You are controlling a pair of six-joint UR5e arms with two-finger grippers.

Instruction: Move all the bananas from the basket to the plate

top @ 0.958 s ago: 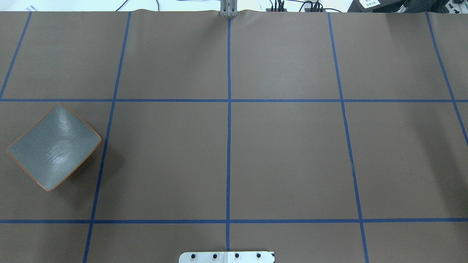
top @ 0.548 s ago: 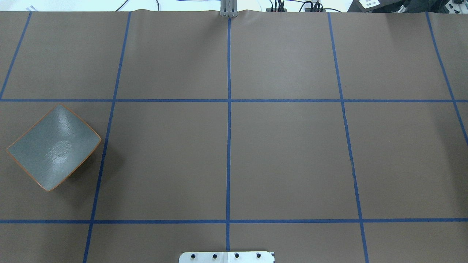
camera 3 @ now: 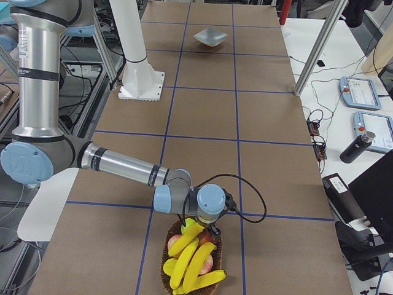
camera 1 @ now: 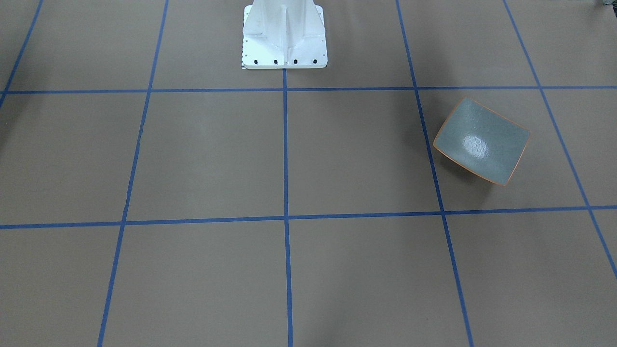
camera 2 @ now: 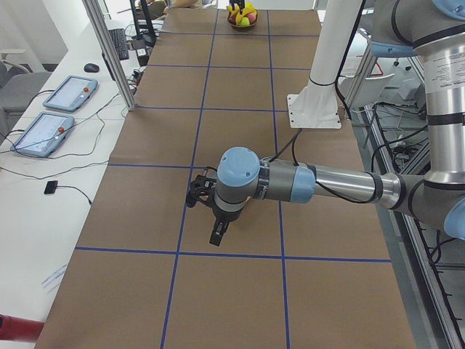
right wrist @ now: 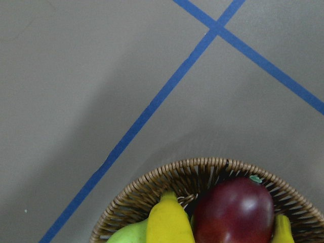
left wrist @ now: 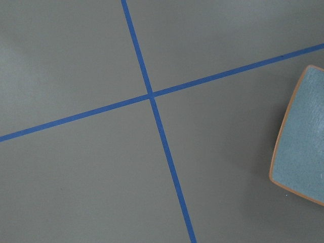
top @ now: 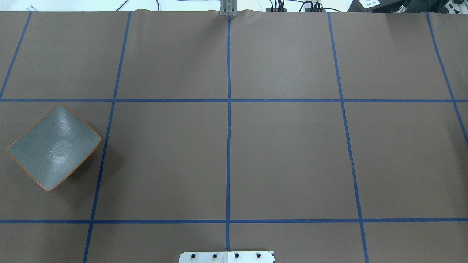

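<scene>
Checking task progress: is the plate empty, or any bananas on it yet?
Empty. The plate shows only its bare grey-blue inside in both table views; the bananas lie in the basket.

Plate sits on the table at the robot's left end, well apart from the basket at the right end, bananas piled in it among other fruit, robot base midway between.
</scene>
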